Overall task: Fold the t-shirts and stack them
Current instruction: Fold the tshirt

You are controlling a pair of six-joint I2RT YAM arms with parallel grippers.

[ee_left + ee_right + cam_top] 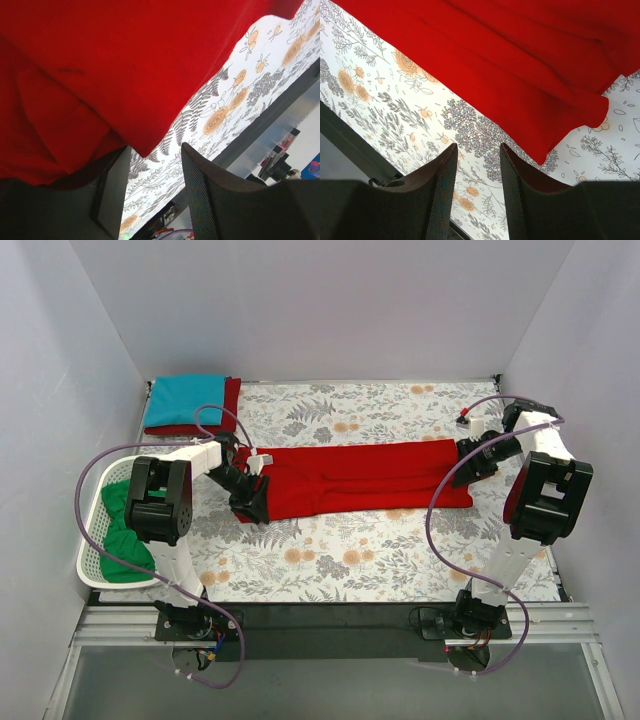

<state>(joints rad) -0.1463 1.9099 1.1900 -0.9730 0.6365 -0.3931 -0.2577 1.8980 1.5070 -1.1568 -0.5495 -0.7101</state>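
Observation:
A bright red t-shirt (360, 478) lies folded into a long strip across the middle of the flowered table. My left gripper (255, 502) is at its left end, open. In the left wrist view the left gripper (156, 147) has a corner of the red t-shirt (100, 65) between its fingertips, next to the left finger (112, 190). My right gripper (465, 475) is at the strip's right end. In the right wrist view the right gripper (478, 146) is open and holds nothing, a little short of the red t-shirt (520, 75).
At the back left corner, a folded teal blue t-shirt (185, 400) lies on a darker red one (232, 400). A white lattice basket (92, 570) at the left edge holds a green t-shirt (122, 540). Walls close in the table on three sides.

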